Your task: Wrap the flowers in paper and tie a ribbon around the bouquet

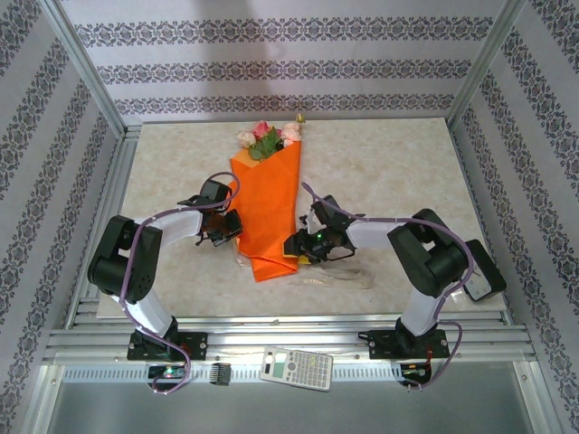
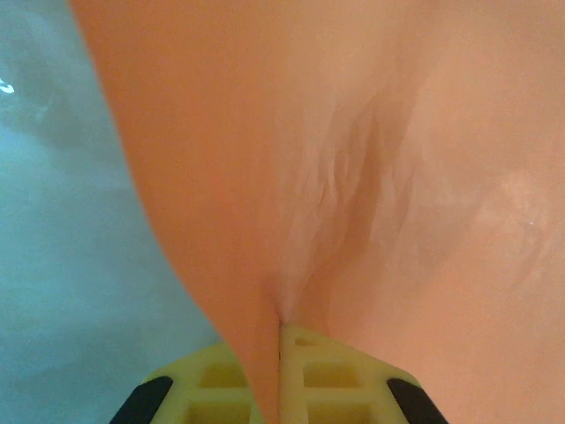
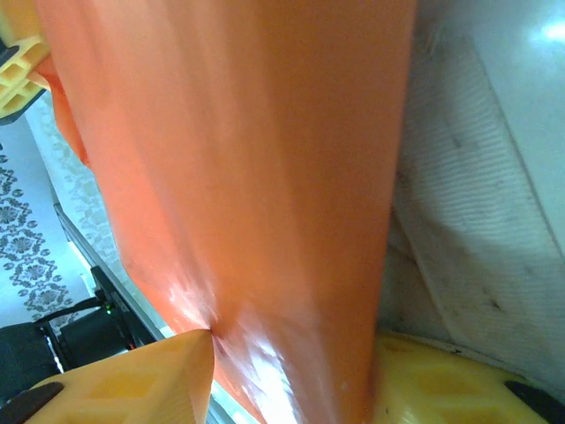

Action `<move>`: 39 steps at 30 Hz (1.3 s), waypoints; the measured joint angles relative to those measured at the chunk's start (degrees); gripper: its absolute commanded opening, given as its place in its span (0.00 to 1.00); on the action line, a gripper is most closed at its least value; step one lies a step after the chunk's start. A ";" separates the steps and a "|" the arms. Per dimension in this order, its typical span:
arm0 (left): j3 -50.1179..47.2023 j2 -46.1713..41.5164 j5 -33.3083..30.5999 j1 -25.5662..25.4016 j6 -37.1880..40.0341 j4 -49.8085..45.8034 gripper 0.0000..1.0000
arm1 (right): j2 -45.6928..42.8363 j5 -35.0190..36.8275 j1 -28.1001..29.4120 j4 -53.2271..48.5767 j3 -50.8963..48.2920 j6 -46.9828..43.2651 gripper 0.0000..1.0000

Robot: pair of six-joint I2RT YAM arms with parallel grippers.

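Note:
The bouquet (image 1: 268, 203) lies along the middle of the table as a narrow cone of orange paper (image 2: 371, 159), tip toward me. Pink and cream flowers (image 1: 269, 138) with green leaves show at its far, wide end. My left gripper (image 1: 226, 228) sits at the cone's left edge, its yellow fingers (image 2: 331, 375) shut on a pinched fold of paper. My right gripper (image 1: 300, 242) is at the cone's lower right; its two fingers (image 3: 132, 380) stand part open on either side of the orange bundle (image 3: 265, 177). The pale ribbon (image 1: 336, 278) trails on the table under the right arm and runs beside the paper (image 3: 468, 230).
A calculator (image 1: 297, 369) and a small black part (image 1: 221, 372) rest on the front rail between the arm bases. Patterned walls and aluminium posts (image 1: 86, 68) close in the table on three sides. Bare table (image 1: 398, 163) lies to the right of the flowers.

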 measured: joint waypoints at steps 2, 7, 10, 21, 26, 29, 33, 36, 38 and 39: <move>-0.02 -1.27 0.00 0.00 -0.59 -0.07 0.00 | 0.02 0.00 0.04 0.87 0.00 0.70 0.54; -1.99 -7.69 0.04 -0.02 -3.15 0.26 0.00 | 0.00 0.04 0.02 2.84 0.09 2.14 0.56; -4.26 -10.14 0.04 0.00 -4.48 0.33 0.00 | 0.59 0.00 0.00 2.78 1.11 2.60 0.54; -8.09 -10.14 -1.16 0.00 -5.60 0.48 0.00 | 1.36 0.20 -0.11 3.13 2.08 3.21 0.52; -8.79 -9.25 -1.77 0.39 -5.14 0.61 0.00 | 0.15 0.07 0.09 2.25 1.55 2.69 0.52; -9.42 -7.74 -1.66 0.63 -5.16 1.46 0.00 | -0.81 -0.07 0.74 1.33 0.83 2.21 0.52; -9.57 -6.99 -1.11 0.74 -5.20 3.21 0.00 | -0.74 -0.24 1.57 1.03 0.63 1.81 0.51; -9.97 -6.88 -1.01 0.74 -5.27 4.26 0.00 | 0.76 -0.24 1.95 1.25 1.38 1.86 0.49; -10.29 -6.88 -0.81 0.74 -5.42 5.22 0.00 | 2.10 -0.46 2.16 1.36 2.25 1.92 0.44; -10.43 -6.88 -0.79 0.74 -5.44 5.62 0.00 | 2.58 -0.44 2.32 1.44 2.84 2.10 0.41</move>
